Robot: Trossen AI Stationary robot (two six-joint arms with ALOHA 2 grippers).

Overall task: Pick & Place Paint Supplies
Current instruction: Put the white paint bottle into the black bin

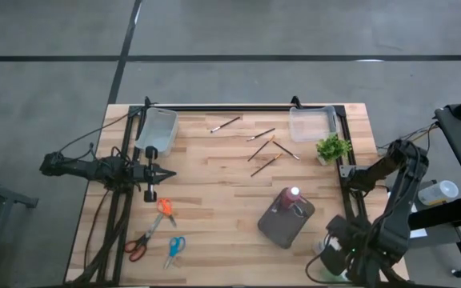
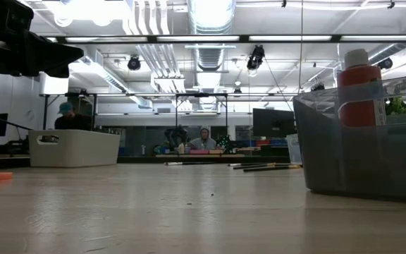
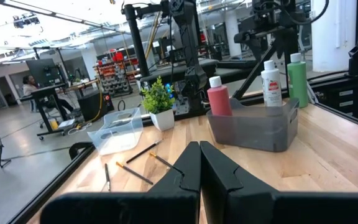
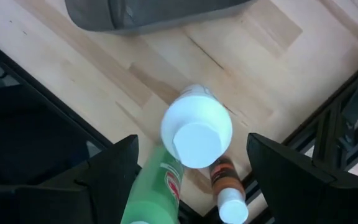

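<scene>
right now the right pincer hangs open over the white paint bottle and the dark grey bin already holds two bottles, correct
Not quite: the dark grey plastic bin holds one bottle, the red paint bottle with a pale cap, as the high view shows. The right pincer does hang open over the white paint bottle.

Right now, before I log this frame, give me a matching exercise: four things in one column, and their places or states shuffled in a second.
1. red bottle
2. white bottle
3. paintbrushes
4. left gripper

A. lying loose on the table
B. shut, holding nothing
C. standing in the grey bin
D. between the open fingers of the right gripper, not gripped

Pairs: 1-C, 2-D, 3-A, 4-B
</scene>
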